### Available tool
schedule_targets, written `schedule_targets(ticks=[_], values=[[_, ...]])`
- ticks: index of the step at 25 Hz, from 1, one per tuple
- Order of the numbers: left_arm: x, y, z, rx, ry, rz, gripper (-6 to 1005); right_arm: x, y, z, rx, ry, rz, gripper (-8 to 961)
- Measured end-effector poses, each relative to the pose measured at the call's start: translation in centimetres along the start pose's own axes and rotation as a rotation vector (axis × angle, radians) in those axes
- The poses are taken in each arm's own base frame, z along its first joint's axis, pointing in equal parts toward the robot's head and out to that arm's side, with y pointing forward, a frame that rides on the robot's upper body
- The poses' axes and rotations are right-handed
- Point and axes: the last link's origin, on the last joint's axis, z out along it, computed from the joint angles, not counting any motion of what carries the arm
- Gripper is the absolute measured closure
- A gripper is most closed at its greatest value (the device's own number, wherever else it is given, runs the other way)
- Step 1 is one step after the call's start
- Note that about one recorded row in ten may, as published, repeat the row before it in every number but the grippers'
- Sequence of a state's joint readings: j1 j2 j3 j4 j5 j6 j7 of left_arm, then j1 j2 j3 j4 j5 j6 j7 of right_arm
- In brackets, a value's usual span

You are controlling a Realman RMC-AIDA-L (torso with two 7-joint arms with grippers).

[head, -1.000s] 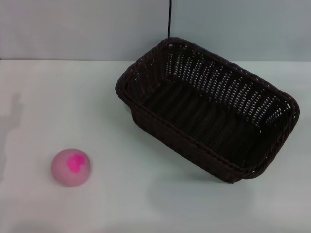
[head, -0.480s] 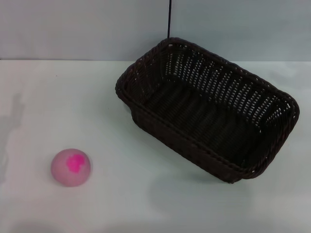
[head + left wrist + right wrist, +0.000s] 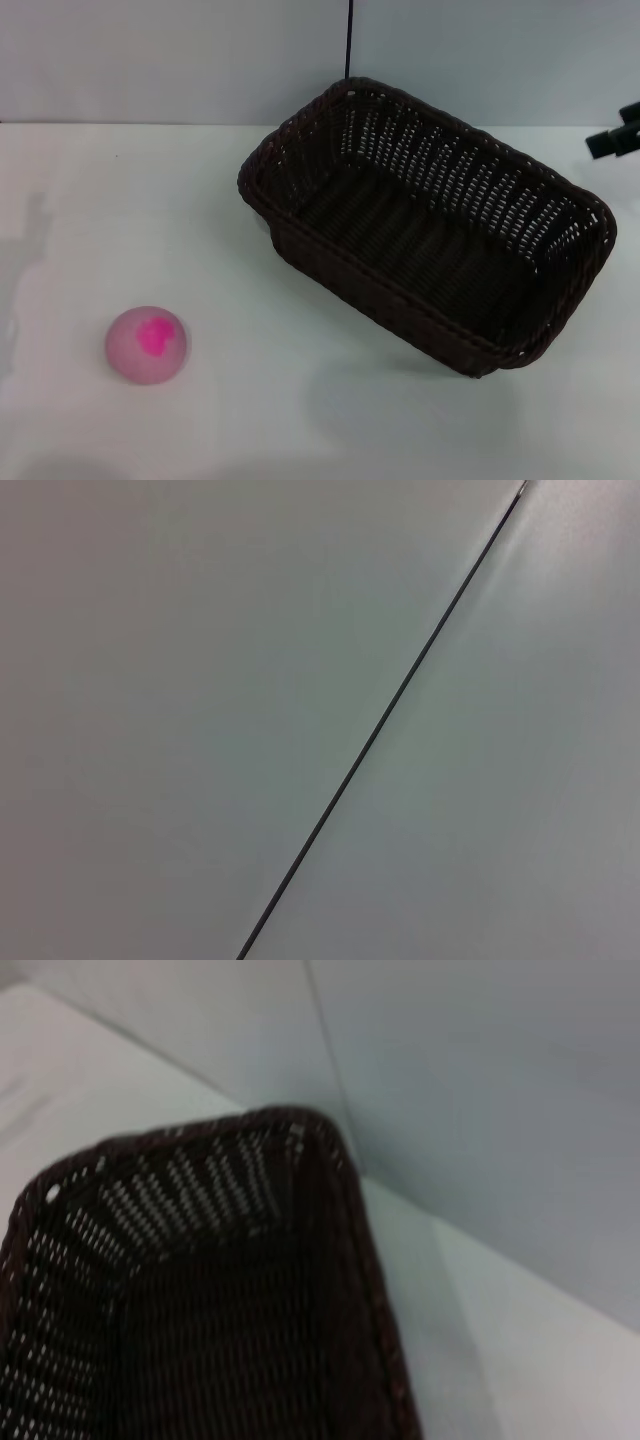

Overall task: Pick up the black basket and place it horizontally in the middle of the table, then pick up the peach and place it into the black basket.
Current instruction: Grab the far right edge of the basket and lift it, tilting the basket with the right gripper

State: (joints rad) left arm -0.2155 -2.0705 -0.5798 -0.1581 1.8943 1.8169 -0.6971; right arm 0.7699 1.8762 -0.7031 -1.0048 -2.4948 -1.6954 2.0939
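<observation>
The black basket (image 3: pixel 430 250) stands on the white table (image 3: pixel 260 400), right of centre, turned at a slant with its long side running from upper left to lower right. It is empty. One of its corners fills the right wrist view (image 3: pixel 200 1300). The peach (image 3: pixel 146 344), pale pink with a magenta blotch, lies at the front left, well apart from the basket. My right gripper (image 3: pixel 618 138) shows as a dark tip at the right edge, above and beyond the basket's right end. My left gripper is out of view.
A grey wall stands behind the table, with a thin dark cable (image 3: pixel 349 40) running down it behind the basket. The left wrist view shows only a grey surface crossed by a dark line (image 3: pixel 380 730).
My right gripper has come into the head view at the right edge. The basket and the peach have not moved.
</observation>
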Motion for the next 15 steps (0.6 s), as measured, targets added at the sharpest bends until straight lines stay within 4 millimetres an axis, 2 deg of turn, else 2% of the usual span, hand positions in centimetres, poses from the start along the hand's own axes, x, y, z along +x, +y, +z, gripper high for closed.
schedule_targets(ticks=[8, 15], values=[[-0.2, -0.1, -0.1, 0.009, -0.011, -0.001, 269, 1.1, 1.0, 3.1, 0.037, 0.15, -0.01, 133], [-0.2, -0.1, 0.0, 0.011, -0.014, -0.007, 269, 1.3, 1.7, 5.0, 0.046, 0.19, -0.036, 134]])
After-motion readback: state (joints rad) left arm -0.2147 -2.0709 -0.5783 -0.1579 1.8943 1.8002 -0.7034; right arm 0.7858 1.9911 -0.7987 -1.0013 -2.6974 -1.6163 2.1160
